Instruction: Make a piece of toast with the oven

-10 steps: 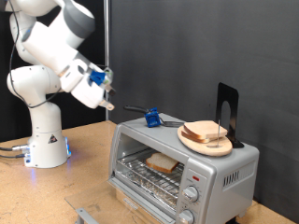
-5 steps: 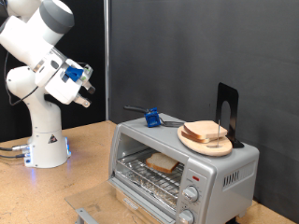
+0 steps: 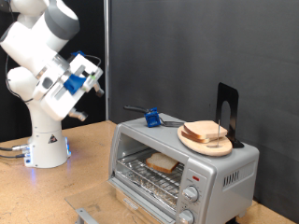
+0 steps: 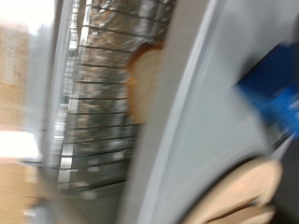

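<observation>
You have the oven (image 3: pixel 182 166) sitting on the wooden surface (image 3: pixel 84 154) at about 5 o'clock in the exterior view, its glass door dropped open and the wire rack (image 3: pixel 149 171) showing inside. The piece of toast (image 3: pixel 163 162) lies flat on that rack, toward the back of the cavity; in the blurred wrist view you see the same slice (image 4: pixel 143 84) against the rack wires (image 4: pixel 98 103). Two round knobs (image 3: pixel 192 203) sit one above the other on the oven's front panel at the exterior view's right; any print around them is too small to read. On the oven's roof you have a round wooden plate (image 3: pixel 207 140) with more bread slices (image 3: pixel 204 130) stacked on it, a black bracket-like stand (image 3: pixel 227 110) just behind it, and a small blue object (image 3: pixel 150 118) nearer the roof's 10 o'clock corner. Your gripper (image 3: pixel 94 77) hangs high at about 10 o'clock in the exterior view, well apart from the oven and carrying nothing you can see; its jaws are wide apart. The white arm base (image 3: pixel 47 140) carries a small dark triangular warning label (image 3: pixel 53 142), its symbol unreadable.
</observation>
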`<state>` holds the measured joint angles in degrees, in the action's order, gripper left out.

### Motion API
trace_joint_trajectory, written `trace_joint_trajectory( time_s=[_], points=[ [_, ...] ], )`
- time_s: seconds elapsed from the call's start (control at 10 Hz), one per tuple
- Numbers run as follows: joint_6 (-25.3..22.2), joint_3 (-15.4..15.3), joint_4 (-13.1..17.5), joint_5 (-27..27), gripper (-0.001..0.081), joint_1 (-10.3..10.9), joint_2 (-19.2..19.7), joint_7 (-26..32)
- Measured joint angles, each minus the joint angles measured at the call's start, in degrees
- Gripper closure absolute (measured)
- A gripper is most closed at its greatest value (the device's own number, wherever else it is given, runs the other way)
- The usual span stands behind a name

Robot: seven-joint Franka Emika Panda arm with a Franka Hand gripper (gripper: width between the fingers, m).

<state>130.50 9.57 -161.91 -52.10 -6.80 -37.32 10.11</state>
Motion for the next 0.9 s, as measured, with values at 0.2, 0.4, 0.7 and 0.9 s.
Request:
trace_joint_trajectory(
  time_s=[0.2,0.4,0.7,0.9],
  points=[
    [2.59,-0.12,0.43,1.00,-0.0002,-2.32,3.64,-10.27],
    [0.13,0.46,1.48,4.55,-0.0002,-4.34,5.82,-13.43],
    [-9.97,5.93,3.96,7.48,-0.0002,-4.56,8.82,-6.28],
    [-14.84,9.22,5.63,7.47,-0.0002,-4.52,11.37,-0.69]
  ],
)
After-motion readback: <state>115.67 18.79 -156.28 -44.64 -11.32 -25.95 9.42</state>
